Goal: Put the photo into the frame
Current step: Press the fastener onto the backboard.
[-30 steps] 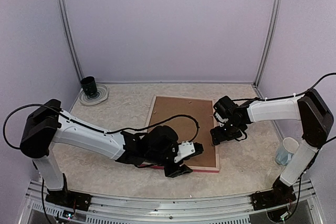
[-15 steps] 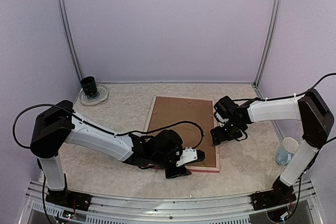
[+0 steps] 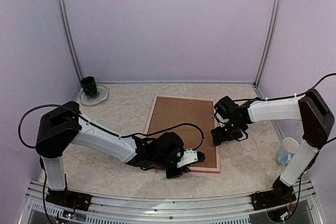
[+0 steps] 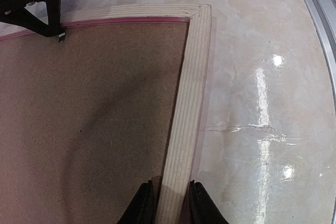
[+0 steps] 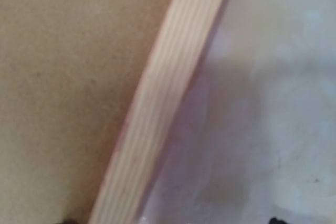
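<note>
Judged well along, with the frame [image 4: 197,77] lying back-up on the desk [image 3: 121,111], backing board [image 3: 178,109] seated inside, photo unseen and presumably beneath, left pincer [image 4: 168,203] pinching the near rail, right pincer [image 3: 219,136] spread open astride the right rail, only fastening seemingly left.

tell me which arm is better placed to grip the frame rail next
Left. The left gripper has a finger on either side of the frame at its pale wood near rail, close against it. The right gripper is at the right rail with its jaws wide open, gripping nothing.
</note>
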Motion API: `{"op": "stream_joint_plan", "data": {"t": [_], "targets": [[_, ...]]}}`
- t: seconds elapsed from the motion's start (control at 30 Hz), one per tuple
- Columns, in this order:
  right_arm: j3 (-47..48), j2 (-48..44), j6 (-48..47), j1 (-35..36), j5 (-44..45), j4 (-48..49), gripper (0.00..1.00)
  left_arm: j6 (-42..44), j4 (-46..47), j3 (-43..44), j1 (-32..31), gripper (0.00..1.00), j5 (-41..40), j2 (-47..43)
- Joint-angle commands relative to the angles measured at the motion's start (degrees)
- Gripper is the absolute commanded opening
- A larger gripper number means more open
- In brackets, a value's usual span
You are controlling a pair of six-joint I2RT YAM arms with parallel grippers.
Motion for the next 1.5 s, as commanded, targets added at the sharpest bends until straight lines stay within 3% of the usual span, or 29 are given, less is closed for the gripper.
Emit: {"op": "stream_joint_plan", "data": {"t": [0.0,0.67,1.13,1.47], "targets": [[-1.21,-1.34,-0.31,-0.51,-0.36,-5.04,0.82,-0.58,0.04,0.64,0.37,0.24,-0.94,1.60],[0.89,-0.56,2.89,0.28,-0.09,-8.72,0.80,-6.68,-0.76,3.55,0.15,0.11,-6.72,3.34],[2.30,0.20,3.50,0.33,1.51,-8.50,0.80,-6.52,-0.98,4.10,-0.58,0.10,-6.56,4.07],[9.39,1.60,1.99,-1.52,3.04,-7.17,0.80,-5.79,-0.45,2.74,-0.86,0.09,-6.37,3.45]]}}
